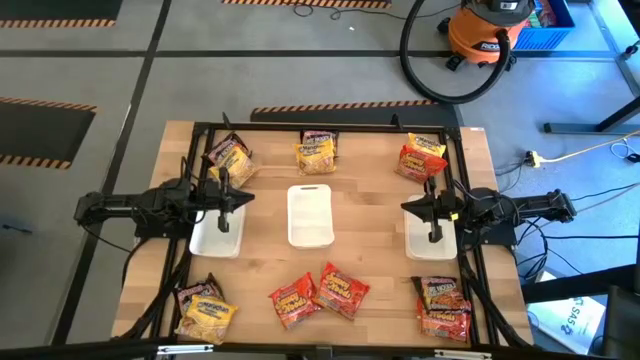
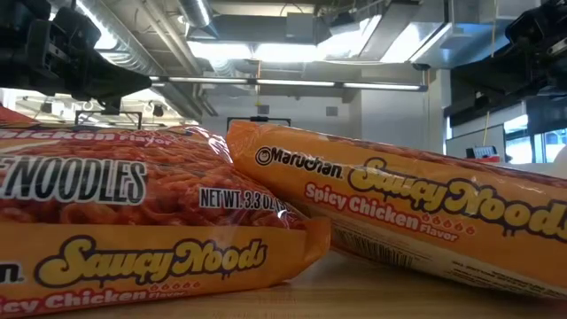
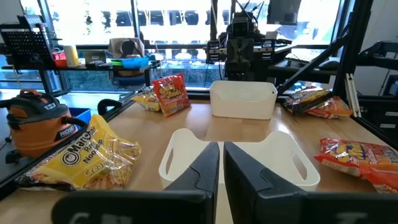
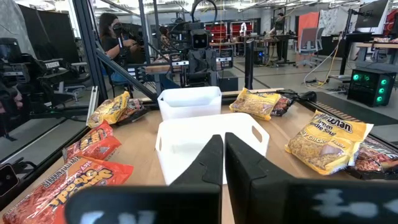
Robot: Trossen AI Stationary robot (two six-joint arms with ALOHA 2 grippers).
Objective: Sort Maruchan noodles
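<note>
High view first: the wooden table (image 1: 330, 285) has its packets pushed out to the edges, so the middle is mostly open board around 3 white trays. The center tray (image 1: 310, 215) sits alone with bare wood on both sides. The left tray (image 1: 216, 235) and right tray (image 1: 431, 237) each lie under an arm.

Maruchan noodles are in 6 little clusters. Far edge: a dark packet with a yellow one at the left corner (image 1: 230, 158), a yellow and dark pair mid-edge (image 1: 317, 151), and a red-orange one and a yellow one at the right corner (image 1: 421, 160). Near edge: a yellow and dark pile on the left (image 1: 205, 309), 2 red-orange packets in the middle (image 1: 320, 294), and a dark plus red-orange stack on the right (image 1: 443, 306). That near-middle pair sits just beside the table's lip, touching each other at one corner.

Low view is basically filled by those 2 red-orange packets (image 2: 159, 226), crinkly and glossy, printed "Saucy Noods" and "Spicy Chicken Flavor", one leaning onto the other.

Left gripper (image 1: 226, 201) hangs above the left tray, fingers pressed nearly together with only a sliver between them, holding nothing. Right gripper (image 1: 432, 211) hangs above the right tray, same deal, fingers almost touching and empty.
</note>
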